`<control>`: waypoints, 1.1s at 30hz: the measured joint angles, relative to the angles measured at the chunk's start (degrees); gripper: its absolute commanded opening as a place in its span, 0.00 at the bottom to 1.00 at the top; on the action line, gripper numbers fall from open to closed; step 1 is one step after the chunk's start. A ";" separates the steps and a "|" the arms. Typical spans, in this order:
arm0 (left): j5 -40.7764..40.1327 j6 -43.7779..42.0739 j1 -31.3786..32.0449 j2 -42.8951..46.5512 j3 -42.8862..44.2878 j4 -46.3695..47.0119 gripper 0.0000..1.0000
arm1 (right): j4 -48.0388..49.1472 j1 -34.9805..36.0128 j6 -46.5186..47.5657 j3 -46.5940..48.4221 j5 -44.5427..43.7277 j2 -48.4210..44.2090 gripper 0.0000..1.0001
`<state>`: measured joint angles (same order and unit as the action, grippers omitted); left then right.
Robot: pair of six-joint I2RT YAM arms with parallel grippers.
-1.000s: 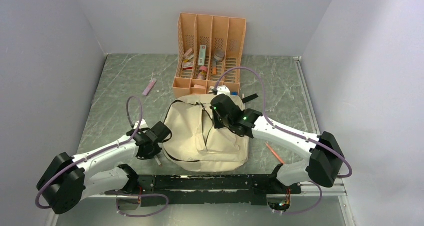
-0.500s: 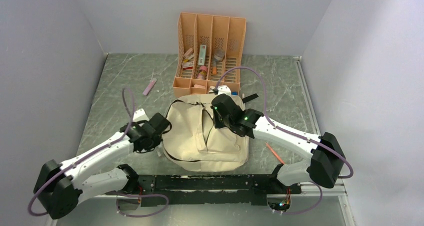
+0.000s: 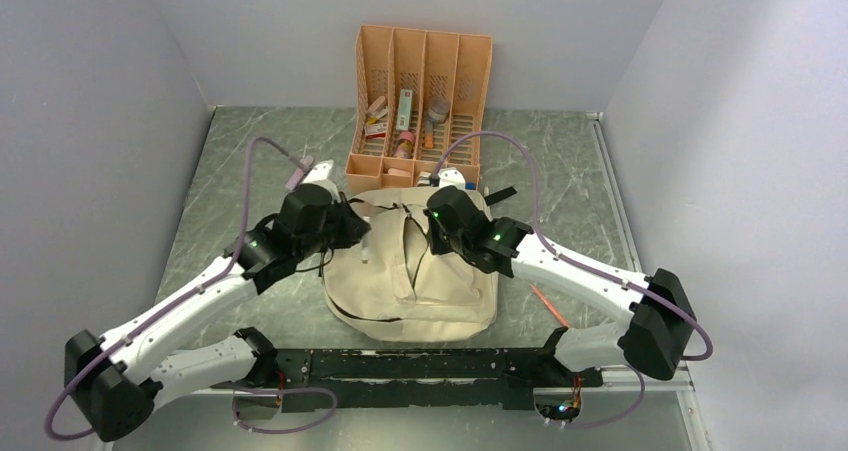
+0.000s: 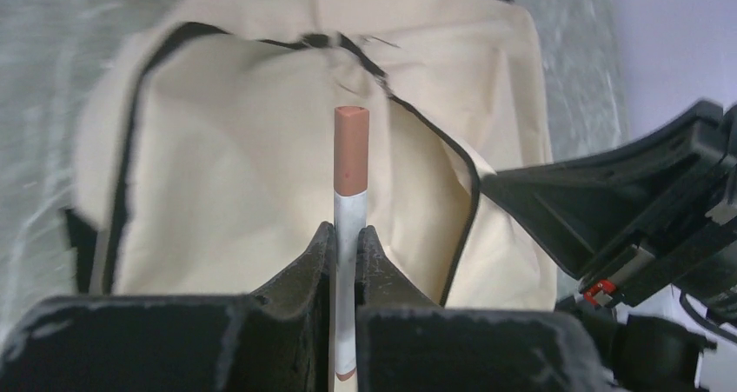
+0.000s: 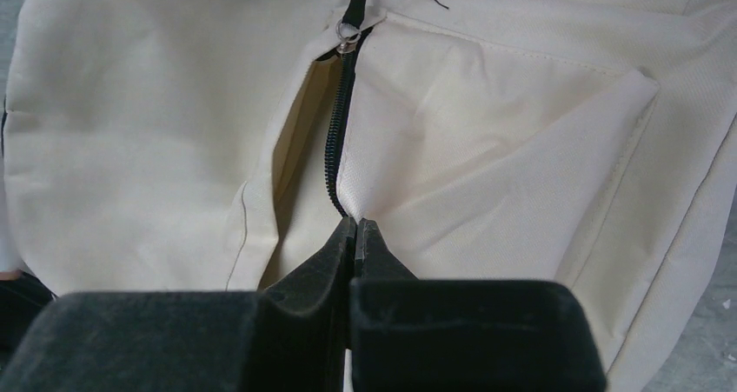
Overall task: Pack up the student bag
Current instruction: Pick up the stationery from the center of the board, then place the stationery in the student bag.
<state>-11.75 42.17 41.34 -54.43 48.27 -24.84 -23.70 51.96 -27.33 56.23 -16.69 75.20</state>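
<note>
- Unzipped bag (image 3: 415, 271) is laid flat; small items (image 3: 405, 121) are held in organiser (image 3: 420, 61).
- Pen (image 4: 351, 149) is clamped in left gripper (image 4: 346, 244) over bag.
- Bag is pinched beside its zip (image 5: 335, 162) by right gripper (image 5: 355, 235).

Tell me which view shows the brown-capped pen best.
The left wrist view: the brown-capped pen stands clamped in the left hand, cap and white barrel sharp against the student bag. The top view shows only a small white sliver. The right wrist view misses it.
</note>
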 measured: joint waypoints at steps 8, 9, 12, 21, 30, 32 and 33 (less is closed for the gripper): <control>14.67 -4.92 0.70 -10.69 -2.25 13.27 0.05 | 0.42 -0.07 -0.68 -0.15 1.27 -1.49 0.00; 15.39 -5.11 0.96 -11.85 -2.25 14.36 0.05 | 0.57 -0.07 -0.79 -0.22 1.42 -1.73 0.00; 17.00 -5.11 1.90 -14.34 -2.25 16.76 0.05 | 0.90 -0.15 -1.03 -0.63 1.88 -2.38 0.00; 17.75 -2.69 4.44 -18.27 -2.27 19.34 0.05 | 1.81 -0.17 -1.42 -1.62 1.46 -5.03 0.00; 18.51 -0.39 5.11 -19.98 -4.09 19.89 0.05 | 3.13 -0.17 -1.40 -2.16 0.70 -5.95 0.00; 18.64 -0.35 5.11 -21.16 -4.00 20.46 0.05 | 4.11 -0.17 -0.70 -2.54 1.25 -5.95 0.00; 18.73 -0.35 5.11 -22.08 -3.78 20.57 0.05 | 4.52 -0.17 -0.39 -2.80 1.60 -5.95 0.00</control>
<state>6.98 41.82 46.46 -76.51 44.49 -4.27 -19.18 51.79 -27.73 53.43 -15.09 69.25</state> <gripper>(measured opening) 0.086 0.010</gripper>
